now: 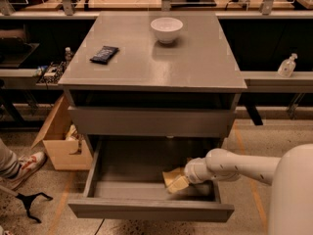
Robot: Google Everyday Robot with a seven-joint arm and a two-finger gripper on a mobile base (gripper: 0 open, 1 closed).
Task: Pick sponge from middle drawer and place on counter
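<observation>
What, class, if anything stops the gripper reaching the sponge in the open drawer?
Likely nothing, so yes: the drawer stands open and the gripper sits inside it right at the sponge, nothing between them.

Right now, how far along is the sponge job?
Done: the middle drawer stands pulled open. In hand: the gripper is down inside it, at the sponge, toward the right of the view; a grasp cannot be confirmed. Left: lift the sponge out and set it on the counter, which holds a white bowl and a black packet.
</observation>
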